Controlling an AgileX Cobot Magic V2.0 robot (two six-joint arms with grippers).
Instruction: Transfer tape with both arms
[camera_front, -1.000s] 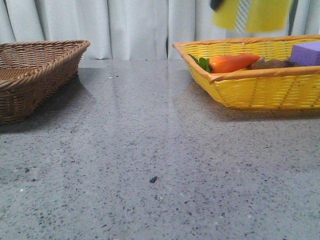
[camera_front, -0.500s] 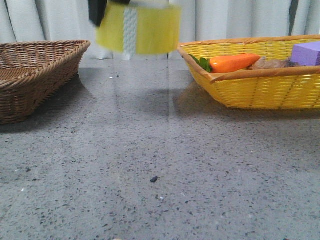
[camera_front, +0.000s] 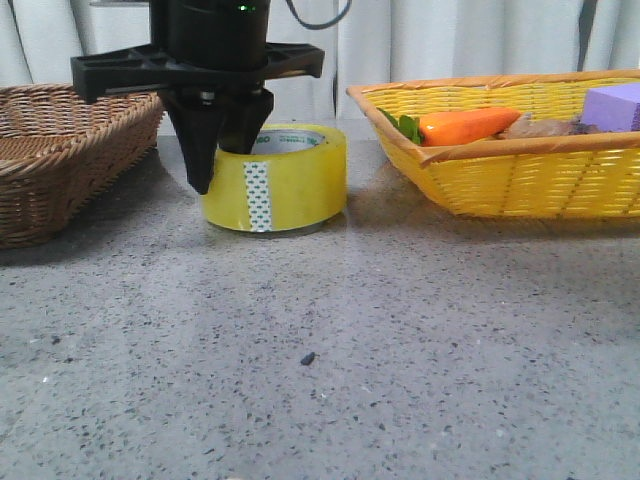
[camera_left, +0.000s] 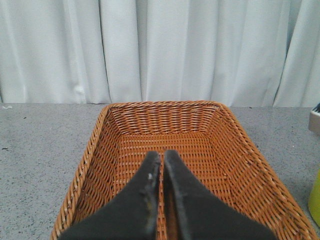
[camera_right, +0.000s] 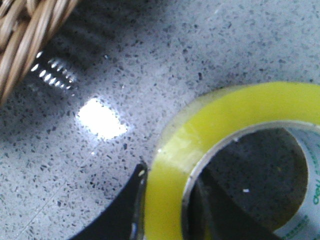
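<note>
The tape (camera_front: 290, 185), a wide yellow roll with a green-and-white strip on its side, lies flat on the grey table between the two baskets. My right gripper (camera_front: 222, 160) comes down on it from above and is shut on its left wall. One finger is outside the roll and the other inside the core. In the right wrist view the tape (camera_right: 235, 115) wall sits pinched in the right gripper (camera_right: 169, 187). My left gripper (camera_left: 161, 155) is shut and empty, hovering over the brown wicker basket (camera_left: 165, 107). A yellow sliver of the tape (camera_left: 316, 197) shows at that view's edge.
The brown basket (camera_front: 60, 150) stands at the left, close to the roll. A yellow wicker basket (camera_front: 520, 185) at the right holds an orange carrot (camera_front: 465, 125) and a purple block (camera_front: 612, 105). A small dark speck (camera_front: 307, 357) lies on the table.
The right gripper has carried the tape from above the yellow basket leftward and down; the roll now rests on the table between the baskets.
</note>
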